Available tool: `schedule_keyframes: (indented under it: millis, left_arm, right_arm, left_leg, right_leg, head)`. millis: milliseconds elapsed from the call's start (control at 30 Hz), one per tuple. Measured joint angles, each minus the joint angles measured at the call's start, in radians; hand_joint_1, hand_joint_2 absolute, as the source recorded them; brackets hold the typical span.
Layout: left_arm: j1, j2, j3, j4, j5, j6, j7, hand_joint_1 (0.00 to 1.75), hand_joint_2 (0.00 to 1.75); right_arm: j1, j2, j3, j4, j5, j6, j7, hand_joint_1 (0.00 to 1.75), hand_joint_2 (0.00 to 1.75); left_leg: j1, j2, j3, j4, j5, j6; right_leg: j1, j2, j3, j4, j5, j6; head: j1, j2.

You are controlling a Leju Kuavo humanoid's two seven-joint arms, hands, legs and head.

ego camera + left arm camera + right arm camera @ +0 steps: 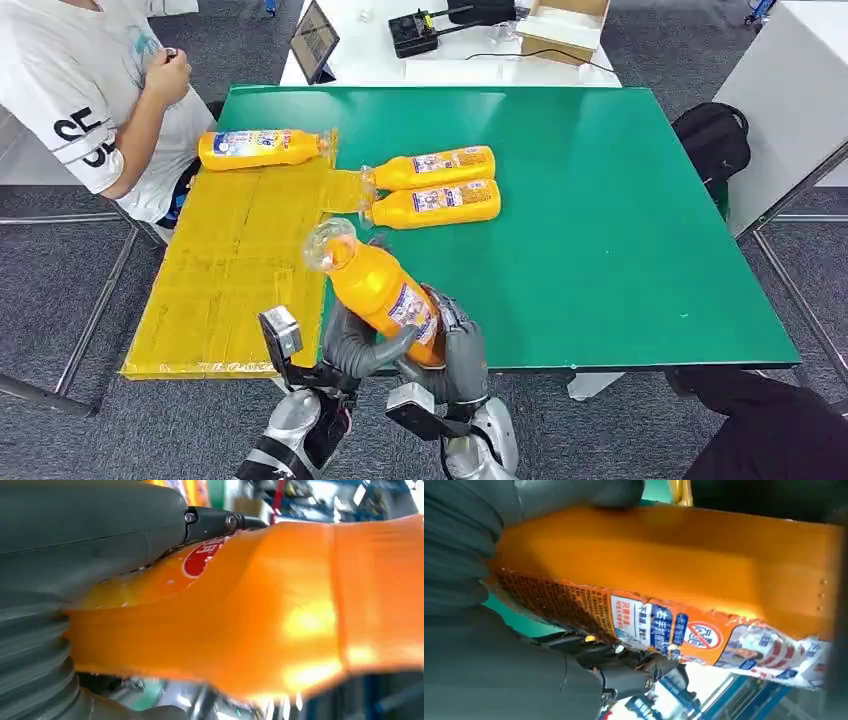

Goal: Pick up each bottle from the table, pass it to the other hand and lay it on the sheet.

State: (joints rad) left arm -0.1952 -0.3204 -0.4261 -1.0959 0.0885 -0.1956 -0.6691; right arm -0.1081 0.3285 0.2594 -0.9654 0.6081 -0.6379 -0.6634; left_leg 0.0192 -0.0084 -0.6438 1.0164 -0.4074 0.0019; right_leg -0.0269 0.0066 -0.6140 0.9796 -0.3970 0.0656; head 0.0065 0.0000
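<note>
Both robot hands, left (355, 345) and right (455, 350), grip a labelled orange bottle (380, 290).

The held bottle (378, 288) has its bottom end buried between the left hand (352, 345) and right hand (452, 352), so you can't see its base. In the left wrist view the bottle (280, 615) is a blurry orange mass running off the edge, with its label mostly tucked under the thumb (90, 525). The right wrist view cuts off the neck end of the bottle (some larger label print clear enough to read). The person (90, 90) is cropped at the frame's corner.
</note>
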Motion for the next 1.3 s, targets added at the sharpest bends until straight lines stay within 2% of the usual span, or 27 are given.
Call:
schedule_keyframes:
  millis: [133,400,433,467,500,533,1033,1067,1267,1300]
  left_arm:
    - [-0.006,0.000,-0.004,0.045,0.008,0.053,0.008,0.00,1.75]
    - [-0.008,0.000,0.009,0.088,-0.004,0.122,-0.009,0.00,1.75]
    - [-0.008,0.000,0.010,0.092,-0.005,0.123,-0.010,0.07,1.75]
    - [-0.007,0.000,0.013,0.093,-0.005,0.124,-0.011,1.01,1.75]
    - [-0.007,0.000,0.016,0.094,-0.011,0.124,-0.011,1.66,1.75]
    - [-0.006,0.000,0.018,0.095,-0.014,0.127,-0.013,1.75,1.75]
    - [0.019,0.000,0.052,0.061,0.028,0.127,-0.027,1.75,1.75]
    - [0.020,0.000,0.054,0.059,0.028,0.124,-0.027,1.75,1.75]
    - [0.020,0.000,0.056,0.047,0.010,0.120,-0.033,1.75,1.75]
    - [0.020,0.000,0.056,0.043,0.003,0.122,-0.033,1.75,1.75]
  right_arm:
    - [-0.029,0.002,0.061,0.100,-0.042,-0.041,0.000,1.75,1.75]
    - [-0.088,0.002,0.150,0.233,-0.134,-0.039,0.000,1.75,1.75]
    - [-0.092,0.002,0.155,0.242,-0.136,-0.039,0.000,1.75,1.75]
    - [-0.097,0.002,0.158,0.249,-0.138,-0.039,0.000,1.75,1.75]
    - [-0.101,0.002,0.161,0.258,-0.139,-0.039,0.000,1.75,1.75]
    - [-0.105,0.002,0.164,0.265,-0.142,-0.039,0.000,1.75,1.75]
    - [-0.155,0.002,0.228,0.337,-0.181,-0.036,0.000,1.75,1.75]
    - [-0.156,0.002,0.230,0.337,-0.181,-0.036,0.000,0.03,1.75]
    - [-0.156,0.002,0.237,0.340,-0.177,-0.038,0.000,0.00,1.75]
    - [-0.156,0.003,0.239,0.340,-0.177,-0.038,0.000,0.00,0.00]
  left_leg:
    - [0.000,0.000,0.000,0.000,0.000,0.000]
    - [0.000,0.000,0.000,0.000,0.000,0.000]
    - [0.000,0.000,0.000,0.000,0.000,0.000]
    - [0.000,0.000,0.000,0.000,0.000,0.000]
    - [0.000,0.000,0.000,0.000,0.000,0.000]
    - [0.000,0.000,0.000,0.000,0.000,0.000]
    - [0.000,0.001,0.000,0.000,0.000,0.000]
    - [0.000,0.001,0.000,0.000,0.000,0.000]
    - [0.000,0.001,0.000,0.000,0.000,0.000]
    - [0.000,0.001,0.000,0.000,0.000,0.000]
  right_leg:
    - [0.000,0.000,0.000,0.000,0.000,0.000]
    - [0.000,0.000,-0.001,0.000,0.000,0.000]
    - [0.000,0.000,-0.001,0.000,0.000,0.000]
    - [0.000,0.000,-0.001,0.000,0.000,0.000]
    - [0.000,0.000,-0.001,0.000,0.000,0.000]
    - [0.000,0.000,-0.001,0.000,0.000,0.000]
    - [0.000,0.000,-0.001,0.000,0.000,0.000]
    - [0.000,0.000,-0.001,0.000,0.000,0.000]
    - [0.000,0.000,-0.001,0.000,0.000,0.000]
    - [0.000,0.000,-0.001,0.000,0.000,0.000]
  head:
    - [0.001,0.000]
    - [0.000,0.000]
    - [0.000,0.000]
    - [0.000,0.000]
    - [0.000,0.000]
    - [0.000,0.000]
    - [0.000,0.000]
    - [0.000,0.000]
    - [0.000,0.000]
    - [0.000,0.000]
